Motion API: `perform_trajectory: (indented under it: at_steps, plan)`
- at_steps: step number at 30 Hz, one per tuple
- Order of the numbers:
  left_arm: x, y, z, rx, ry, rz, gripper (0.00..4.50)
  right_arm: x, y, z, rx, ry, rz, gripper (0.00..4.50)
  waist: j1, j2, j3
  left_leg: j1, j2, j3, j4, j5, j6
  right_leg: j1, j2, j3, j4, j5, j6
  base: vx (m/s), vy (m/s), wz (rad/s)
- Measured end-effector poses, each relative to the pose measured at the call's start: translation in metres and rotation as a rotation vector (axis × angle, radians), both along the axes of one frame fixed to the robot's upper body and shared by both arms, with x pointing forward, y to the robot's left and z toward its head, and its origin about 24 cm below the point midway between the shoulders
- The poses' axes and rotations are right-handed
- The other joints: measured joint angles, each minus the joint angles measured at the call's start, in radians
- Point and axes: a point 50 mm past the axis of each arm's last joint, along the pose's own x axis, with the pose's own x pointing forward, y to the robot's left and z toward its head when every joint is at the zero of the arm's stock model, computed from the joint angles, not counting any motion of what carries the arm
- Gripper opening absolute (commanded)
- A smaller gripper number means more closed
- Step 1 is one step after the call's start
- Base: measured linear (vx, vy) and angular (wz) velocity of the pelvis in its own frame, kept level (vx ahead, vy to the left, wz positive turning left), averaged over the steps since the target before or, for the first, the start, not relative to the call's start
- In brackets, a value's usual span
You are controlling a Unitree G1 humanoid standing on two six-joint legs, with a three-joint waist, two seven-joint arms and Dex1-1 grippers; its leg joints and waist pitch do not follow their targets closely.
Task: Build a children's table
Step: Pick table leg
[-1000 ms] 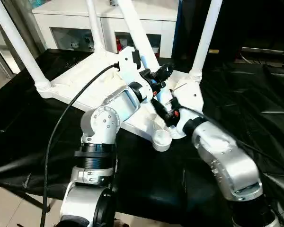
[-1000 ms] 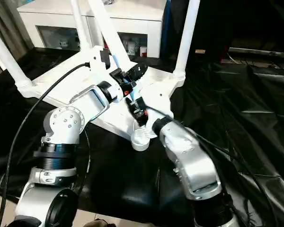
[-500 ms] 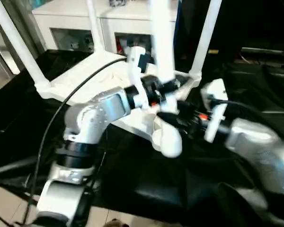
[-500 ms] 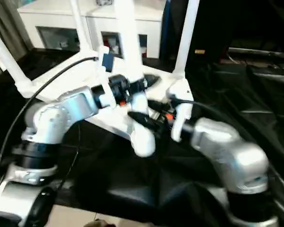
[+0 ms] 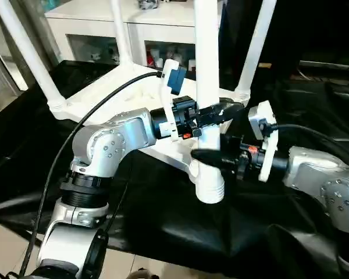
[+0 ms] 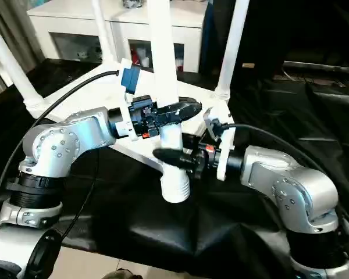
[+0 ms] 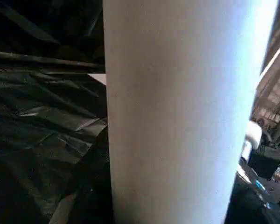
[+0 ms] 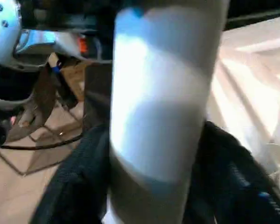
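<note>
- The left gripper [image 5: 216, 111] is clamped round the fourth leg [image 5: 207, 87], its black fingers pinching the white tube from the robot's left side.
- The right gripper [image 5: 212, 157] pinches the same leg lower down, just above the threaded end [image 5: 210, 187], reaching in from the right.
- Between the two grips the leg stands near upright, its threaded end hanging in front of the near corner of the upturned tabletop [image 5: 128, 87].
- The tabletop lies ribbed side up on the black sheeting [image 5: 314, 116], in front of the white cabinet [image 5: 134, 23].
- Step in hand, as I judge it: bringing the last leg to its corner socket, which the leg itself hides.
- The next move calls for setting the thread squarely over that socket, lowering it in, then turning the leg while keeping it upright so it does not cross-thread.
- Count: one tabletop; four legs, three already standing in their corners [image 5: 23, 55] [image 5: 121, 35] [image 5: 256, 46] and one held; two grippers, both on the held leg.
</note>
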Motion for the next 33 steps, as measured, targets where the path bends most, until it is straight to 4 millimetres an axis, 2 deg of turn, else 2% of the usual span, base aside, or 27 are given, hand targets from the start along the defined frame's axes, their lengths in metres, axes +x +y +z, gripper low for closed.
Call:
perform_trajectory:
  at_steps: [6,11,12,19,26,27,33]
  plan:
    - [0.000,0.002,0.000,-0.005,-0.001,0.000,1.84,0.000,0.001,-0.001,-0.008,0.007,0.007,1.94,0.004,0.000,0.000,0.000,0.000,0.000,0.000,0.000,0.000,0.000,0.000,0.000,0.000,0.000,0.000,0.000,0.000,0.00]
    - [0.001,0.003,0.000,-0.003,-0.001,0.000,1.84,0.000,0.001,-0.002,-0.005,0.008,0.005,1.89,0.004,0.000,0.000,0.000,0.000,0.000,0.000,0.000,0.000,0.000,0.000,0.000,0.000,0.000,0.000,0.000,0.000,0.00]
    - [0.001,0.003,0.000,-0.003,-0.001,0.001,2.40,0.000,0.002,-0.002,-0.004,0.007,0.003,1.89,0.004,0.000,0.000,0.000,0.000,0.000,0.000,0.000,0.000,0.000,0.000,0.000,0.000,0.000,0.000,0.000,0.000,0.00]
    - [0.015,0.009,0.000,-0.027,0.033,0.181,3.01,0.009,0.004,-0.012,-0.069,-0.011,-0.156,1.88,0.002,0.002,-0.001,0.000,0.000,0.000,0.000,0.000,0.000,0.000,0.000,0.000,0.000,0.000,0.000,0.000,0.000,0.00]
    - [0.026,0.001,-0.007,0.051,0.084,0.461,3.01,0.015,0.021,-0.024,-0.149,-0.044,-0.292,1.88,0.001,0.004,-0.001,0.000,0.000,-0.001,0.000,0.000,-0.001,0.000,0.000,0.000,0.000,0.000,0.000,0.000,0.000,0.00]
    - [0.028,0.001,-0.007,0.042,0.106,0.509,2.73,0.016,0.024,-0.025,-0.168,-0.058,-0.316,1.88,0.001,0.004,-0.001,0.000,0.000,-0.001,0.000,0.000,-0.001,0.000,0.000,0.000,0.000,0.000,0.000,0.000,0.000,0.00]
    - [0.033,0.000,-0.009,-0.013,0.196,0.641,2.30,0.022,0.031,-0.026,-0.185,-0.086,-0.370,1.88,0.001,0.004,-0.001,0.000,0.000,-0.001,0.000,0.000,-0.001,0.000,0.000,0.000,0.000,0.000,0.000,0.000,0.000,0.00]
